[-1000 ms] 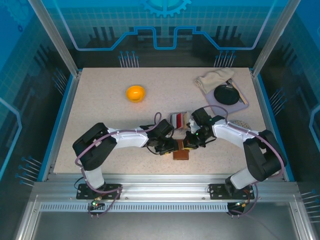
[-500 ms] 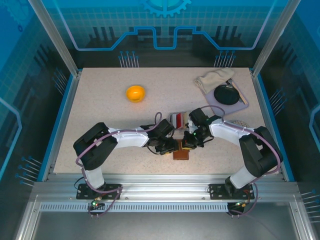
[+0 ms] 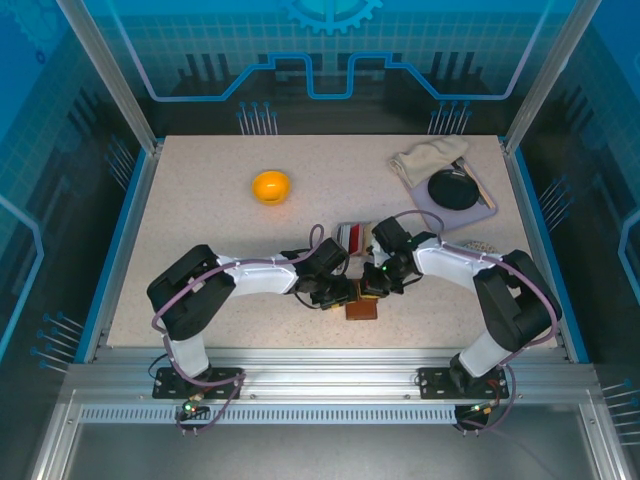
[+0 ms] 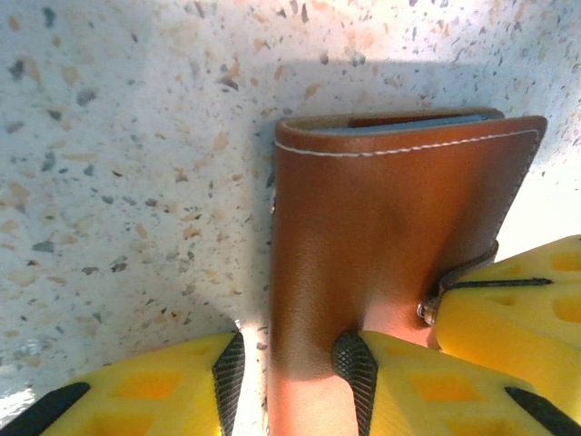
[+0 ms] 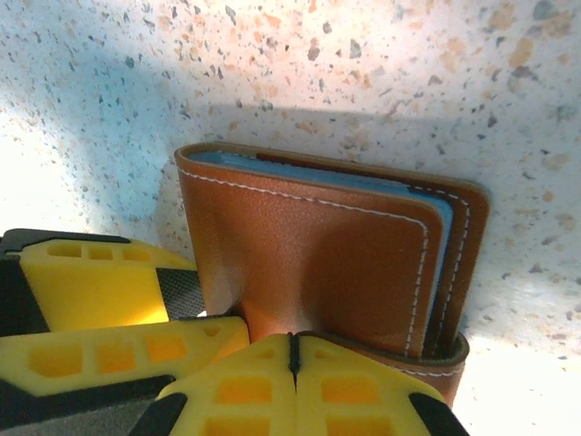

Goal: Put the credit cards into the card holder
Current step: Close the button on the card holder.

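The card holder [image 3: 362, 309], a closed reddish-brown leather wallet, lies on the table between both grippers. My left gripper [image 3: 342, 293] straddles its left edge [image 4: 290, 363]. One pad [image 4: 354, 368] presses on the leather [image 4: 390, 227], while a strip of table shows between the other pad [image 4: 229, 368] and the wallet's edge. My right gripper [image 3: 372, 287] is shut with nothing between its tips [image 5: 292, 350], which rest against the cover [image 5: 309, 263] beside the snap tab [image 5: 436, 363]. The credit cards [image 3: 351, 240], red and white, stand in a clear tray just behind the grippers, partly hidden by the right arm.
An orange round object [image 3: 271, 186] sits at the back left. At the back right a beige cloth [image 3: 428, 158] and a black disc [image 3: 453, 189] lie on a grey mat. The table's front edge [image 3: 330, 345] is close in front of the wallet.
My right gripper has shifted a little to the left against the wallet. The left jaws have narrowed slightly. The wallet has stayed put.
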`<action>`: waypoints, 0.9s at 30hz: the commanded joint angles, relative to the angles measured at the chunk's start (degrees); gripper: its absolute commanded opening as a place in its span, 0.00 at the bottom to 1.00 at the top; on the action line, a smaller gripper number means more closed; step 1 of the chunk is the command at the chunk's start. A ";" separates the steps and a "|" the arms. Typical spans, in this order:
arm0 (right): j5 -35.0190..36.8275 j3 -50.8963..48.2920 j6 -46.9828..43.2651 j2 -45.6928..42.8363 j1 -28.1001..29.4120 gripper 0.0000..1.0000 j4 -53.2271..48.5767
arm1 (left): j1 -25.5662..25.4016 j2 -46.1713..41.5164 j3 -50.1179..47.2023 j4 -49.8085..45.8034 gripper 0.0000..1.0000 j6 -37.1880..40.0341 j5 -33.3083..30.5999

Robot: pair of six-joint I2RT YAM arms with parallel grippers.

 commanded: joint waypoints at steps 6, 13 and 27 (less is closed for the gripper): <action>13.29 -7.44 2.10 2.50 6.23 0.00 -1.50 | -0.73 2.62 -0.98 2.94 0.39 1.08 0.12; 14.26 -3.27 -0.05 -8.93 5.63 0.19 -3.81 | -0.73 -3.46 -4.65 6.42 0.43 0.81 -3.47; 65.40 -6.38 -28.91 -27.55 -5.59 1.00 13.73 | 6.45 -30.32 -8.90 -10.00 0.99 19.97 -50.09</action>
